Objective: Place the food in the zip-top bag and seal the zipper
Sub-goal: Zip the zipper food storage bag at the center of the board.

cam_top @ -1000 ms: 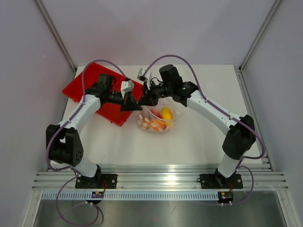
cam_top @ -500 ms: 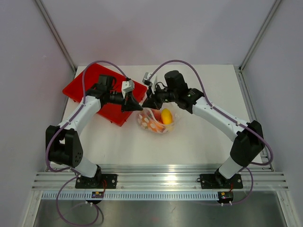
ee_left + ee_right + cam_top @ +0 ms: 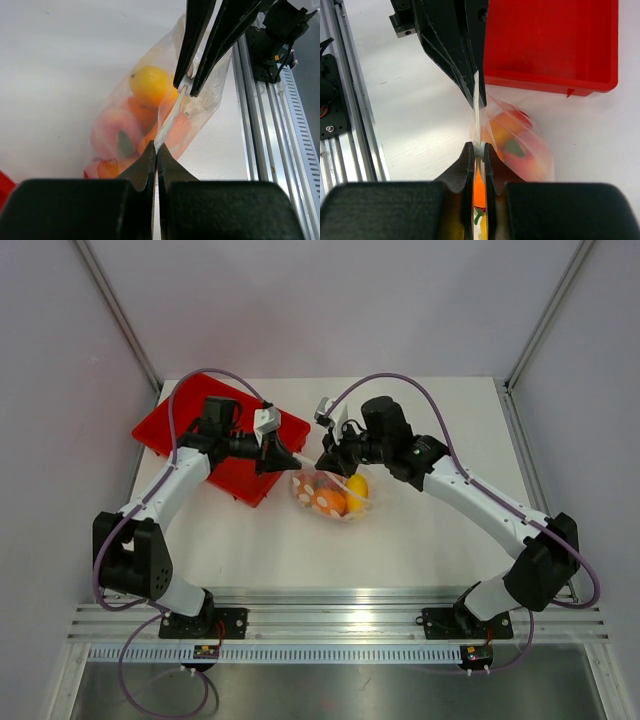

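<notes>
The transparent zip-top bag (image 3: 336,502) lies on the white table with the toy fruits inside. A yellow-orange piece (image 3: 151,85), a pale pink ball (image 3: 111,131) and orange pieces show through it. My left gripper (image 3: 290,462) (image 3: 156,149) is shut on one end of the zipper strip (image 3: 170,117). My right gripper (image 3: 325,462) (image 3: 479,147) is shut on the strip's small white slider (image 3: 184,86), a short way along from the left one. The strip (image 3: 476,110) runs taut between them. The bag (image 3: 522,145) hangs below the strip.
The red tray (image 3: 165,425) (image 3: 550,45) sits at the back left, just behind my left gripper. Aluminium rails (image 3: 260,125) (image 3: 345,100) run along the near table edge. Booth walls enclose the table on three sides.
My right gripper has slid to the right along the zipper, away from my left gripper. The left gripper has held its place. The bag has shifted slightly.
</notes>
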Controlling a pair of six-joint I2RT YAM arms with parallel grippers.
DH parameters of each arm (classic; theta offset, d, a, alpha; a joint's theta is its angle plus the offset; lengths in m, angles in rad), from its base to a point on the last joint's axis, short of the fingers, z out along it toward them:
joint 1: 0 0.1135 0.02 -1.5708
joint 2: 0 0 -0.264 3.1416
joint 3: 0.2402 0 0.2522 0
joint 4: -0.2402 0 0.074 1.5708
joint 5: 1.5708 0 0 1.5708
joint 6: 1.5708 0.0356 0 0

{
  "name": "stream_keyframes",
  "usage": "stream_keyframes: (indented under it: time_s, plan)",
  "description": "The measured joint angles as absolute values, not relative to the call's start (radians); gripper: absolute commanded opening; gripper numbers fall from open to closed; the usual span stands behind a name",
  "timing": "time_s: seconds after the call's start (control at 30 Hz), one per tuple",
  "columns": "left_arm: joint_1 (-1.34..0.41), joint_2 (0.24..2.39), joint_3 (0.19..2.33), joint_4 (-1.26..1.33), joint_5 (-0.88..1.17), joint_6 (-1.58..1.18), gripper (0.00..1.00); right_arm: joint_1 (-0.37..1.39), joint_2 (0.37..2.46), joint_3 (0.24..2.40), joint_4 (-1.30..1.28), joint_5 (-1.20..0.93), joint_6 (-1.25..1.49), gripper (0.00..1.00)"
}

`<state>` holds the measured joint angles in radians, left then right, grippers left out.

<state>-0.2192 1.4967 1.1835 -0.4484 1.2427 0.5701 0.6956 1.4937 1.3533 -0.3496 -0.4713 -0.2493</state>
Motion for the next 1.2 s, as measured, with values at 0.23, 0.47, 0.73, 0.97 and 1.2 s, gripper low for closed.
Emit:
stream_keyframes:
  time_s: [0.23, 0.47, 0.73, 0.97, 1.2]
  plan:
    - [-0.205, 1.492, 1.182, -0.441, 1.242, 0.562, 0.00, 0.696, 1.446, 1.312, -0.373, -0.424, -0.259, 0.00]
    - [-0.189, 1.492, 1.169, -0.425, 1.241, 0.547, 0.00, 0.696, 1.320, 1.198, -0.408, -0.350, -0.258, 0.00]
    - [-0.179, 1.492, 1.169, -0.422, 1.238, 0.537, 0.00, 0.693, 1.158, 1.064, -0.440, -0.269, -0.234, 0.00]
    - [-0.160, 1.492, 1.169, -0.420, 1.230, 0.532, 0.00, 0.681, 1.040, 0.993, -0.492, -0.200, -0.202, 0.00]
    - [-0.153, 1.492, 1.169, -0.417, 1.223, 0.530, 0.00, 0.672, 0.946, 0.925, -0.521, -0.150, -0.160, 0.00]
